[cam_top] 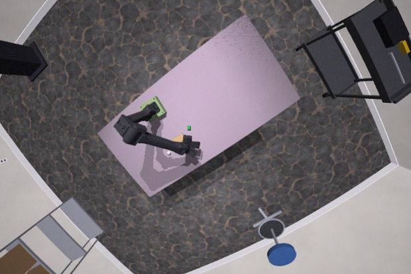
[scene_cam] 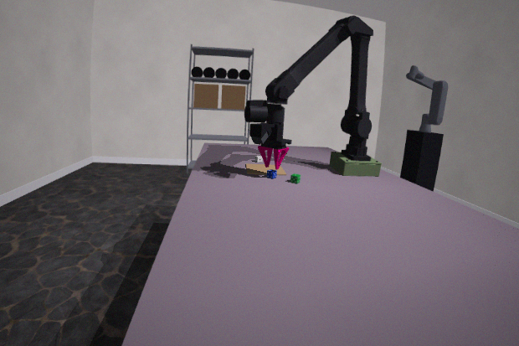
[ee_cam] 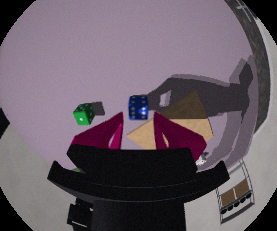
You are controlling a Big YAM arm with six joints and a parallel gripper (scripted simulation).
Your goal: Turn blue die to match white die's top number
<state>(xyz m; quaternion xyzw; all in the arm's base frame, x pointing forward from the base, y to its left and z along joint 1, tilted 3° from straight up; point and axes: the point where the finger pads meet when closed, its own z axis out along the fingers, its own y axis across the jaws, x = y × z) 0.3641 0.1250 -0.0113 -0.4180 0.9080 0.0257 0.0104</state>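
The blue die (scene_cam: 271, 173) lies at the near edge of the tan mat (scene_cam: 264, 169). In the wrist view the blue die (ee_cam: 138, 107) sits just beyond my fingertips, at the corner of the mat (ee_cam: 177, 123). I cannot tell whether it rests partly on the mat. My gripper (scene_cam: 273, 157) hangs above the mat with its magenta fingers apart and nothing between them. In the wrist view the gripper (ee_cam: 138, 135) shows empty. The white die (scene_cam: 259, 158) lies behind the mat, and also shows under my arm in the overhead view (cam_top: 169, 152). My arm hides the blue die in the overhead view.
A green die (scene_cam: 295, 178) lies on the table to the right of the blue die, apart from it, and shows in the wrist view (ee_cam: 84, 114). The arm's green base (scene_cam: 355, 164) stands at the back right. The table's left edge runs close to the mat.
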